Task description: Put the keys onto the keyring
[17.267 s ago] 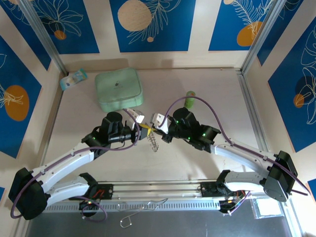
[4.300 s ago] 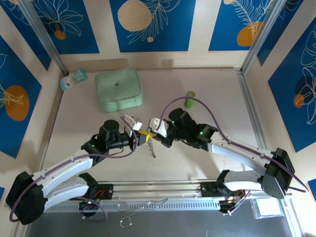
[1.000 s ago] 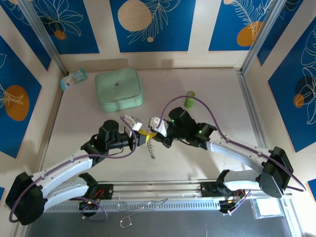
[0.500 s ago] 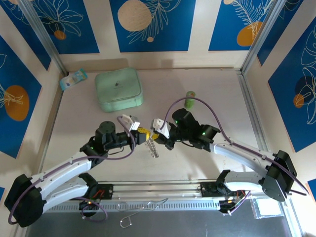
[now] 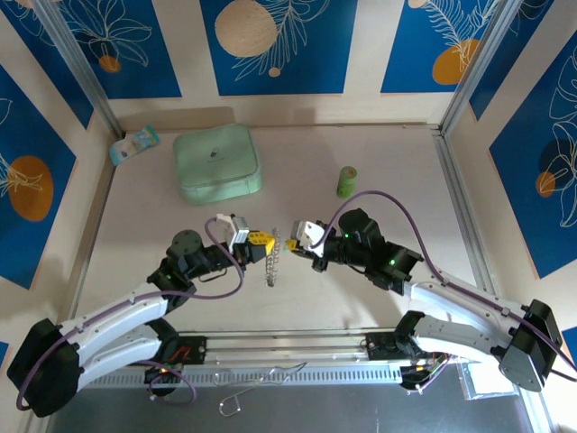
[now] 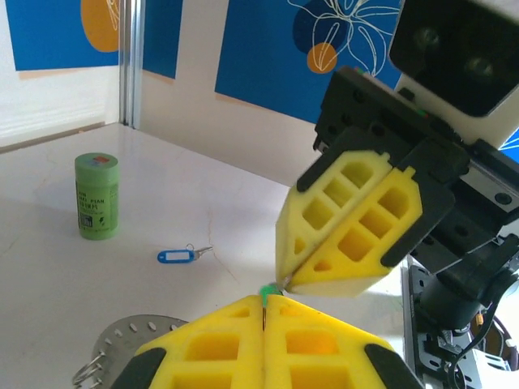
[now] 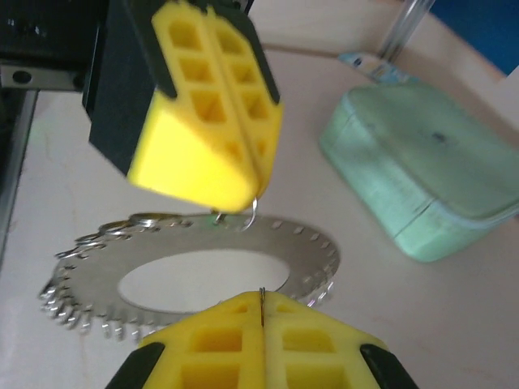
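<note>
My left gripper (image 5: 261,242) and right gripper (image 5: 291,243) face each other tip to tip above the middle of the table. The left gripper (image 6: 264,303) is shut on a small wire ring at the rim of the keyring; the green key (image 6: 268,290) shows between the two grippers' tips. The right gripper (image 7: 262,301) is shut on a thin metal piece, clear of the keyring (image 7: 312,244), a silvery toothed disc with a hollow centre. The keyring (image 5: 273,267) hangs edge-on from the left gripper. The blue key (image 6: 177,256) lies flat on the table.
A green cylinder (image 5: 347,181) stands upright behind the right arm. A mint-green square case (image 5: 217,162) sits at the back left, with a small packet (image 5: 135,142) in the far left corner. Metal rails run along the table's sides.
The two grippers have drawn slightly apart. The right arm has swung to the right and nearer, uncovering the green cylinder. The keyring still hangs between them.
</note>
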`<state>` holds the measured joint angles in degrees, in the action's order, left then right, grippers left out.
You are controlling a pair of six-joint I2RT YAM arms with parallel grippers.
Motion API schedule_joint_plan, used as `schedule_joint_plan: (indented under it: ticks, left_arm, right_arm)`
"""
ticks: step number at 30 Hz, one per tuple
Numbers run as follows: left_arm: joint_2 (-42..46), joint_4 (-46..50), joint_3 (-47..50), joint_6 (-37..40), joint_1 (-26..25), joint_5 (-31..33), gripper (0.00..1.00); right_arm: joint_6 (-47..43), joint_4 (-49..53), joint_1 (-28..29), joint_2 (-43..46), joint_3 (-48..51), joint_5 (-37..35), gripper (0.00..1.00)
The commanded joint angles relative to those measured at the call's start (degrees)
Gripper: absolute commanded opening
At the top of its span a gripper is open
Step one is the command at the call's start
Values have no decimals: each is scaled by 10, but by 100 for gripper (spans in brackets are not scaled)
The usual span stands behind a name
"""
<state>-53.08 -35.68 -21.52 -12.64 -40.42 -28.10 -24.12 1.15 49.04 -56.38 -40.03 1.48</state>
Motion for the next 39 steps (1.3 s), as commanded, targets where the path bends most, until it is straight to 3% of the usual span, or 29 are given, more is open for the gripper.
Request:
schedule_joint_plan:
  ticks: [1,5,9,16,22,29,39]
  left_arm:
    - [-6,-74,0,22,-7,-32,0]
    - [-9,-89,6,18,-7,-30,0]
    - [-18,-108,15,3,-7,-21,0]
    - [-36,-23,9,-108,-7,91,0]
    - [-58,-7,8,-205,-7,89,0]
    - [-106,-62,1,-220,-7,33,0]
    - [-151,-145,-2,-122,-7,-21,0]
  right_arm:
    - [-32,-54,0,-4,-2,2,0]
    - [6,-44,-24,-8,-4,35,0]
    - [100,-23,-74,1,3,94,0]
    - [305,206,-103,-32,-55,122,0]
    - [444,300,-98,-76,-34,142,0]
    - [492,260,-128,-179,-33,130,0]
    - [472,255,-164,-283,-59,82,3]
